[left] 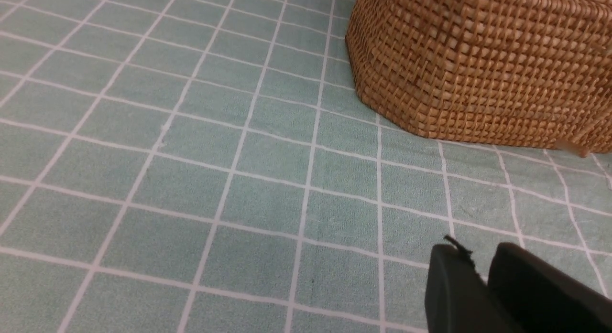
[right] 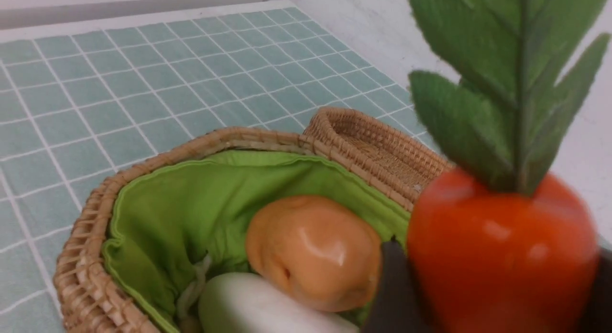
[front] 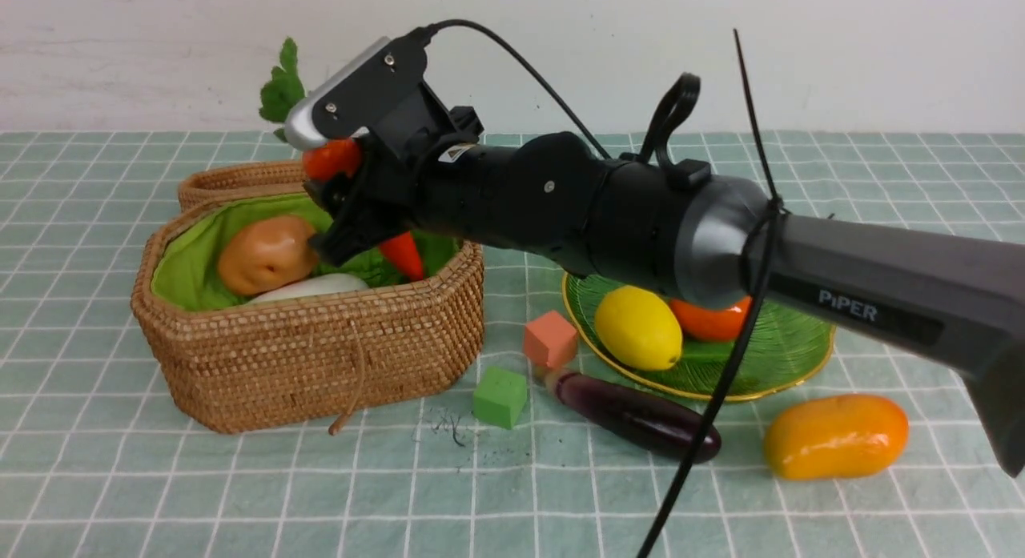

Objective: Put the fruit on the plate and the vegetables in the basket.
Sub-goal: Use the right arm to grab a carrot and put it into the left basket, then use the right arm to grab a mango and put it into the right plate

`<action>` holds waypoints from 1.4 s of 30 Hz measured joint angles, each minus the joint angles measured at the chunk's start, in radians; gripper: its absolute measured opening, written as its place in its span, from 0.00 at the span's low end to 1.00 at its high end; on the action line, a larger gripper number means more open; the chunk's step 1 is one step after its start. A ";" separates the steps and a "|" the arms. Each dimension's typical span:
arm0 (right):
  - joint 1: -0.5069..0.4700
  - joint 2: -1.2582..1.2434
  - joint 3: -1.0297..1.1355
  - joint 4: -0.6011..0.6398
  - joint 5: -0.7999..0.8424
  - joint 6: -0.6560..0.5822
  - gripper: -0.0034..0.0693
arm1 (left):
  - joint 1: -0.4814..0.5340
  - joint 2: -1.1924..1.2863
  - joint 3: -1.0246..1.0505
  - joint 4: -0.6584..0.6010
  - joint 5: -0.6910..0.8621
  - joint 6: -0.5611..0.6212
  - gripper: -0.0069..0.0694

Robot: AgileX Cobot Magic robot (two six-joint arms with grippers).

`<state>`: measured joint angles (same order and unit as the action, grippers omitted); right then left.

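Where woven wicker is lined with green cloth, the octagonal basket (front: 320,358) is seen holding a glossy potato (front: 264,254) and smooth white radish (front: 312,286). A leafy carrot (front: 332,159), tip inside it, is clasped by the right gripper (front: 340,214). Nearby, the left gripper (left: 483,280) is held nearly closed, empty.

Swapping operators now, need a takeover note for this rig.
Left pincer: shut, empty, beside the basket.
Right pincer: holds carrot over the basket.
Done: potato, radish in basket; lemon, persimmon on plate.
Left: drop carrot in; eggplant into basket, mango onto plate; both lie on the tablecloth by the plate.
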<state>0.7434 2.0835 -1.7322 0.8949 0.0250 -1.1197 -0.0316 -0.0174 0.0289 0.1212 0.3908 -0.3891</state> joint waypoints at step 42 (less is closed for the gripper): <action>-0.563 -0.421 0.497 -0.792 1.052 0.111 0.85 | 0.000 0.000 0.000 0.000 -0.001 0.000 0.29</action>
<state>0.1802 1.6620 -1.2348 0.1026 1.0773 -1.0090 -0.0316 -0.0174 0.0289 0.1212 0.3899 -0.3891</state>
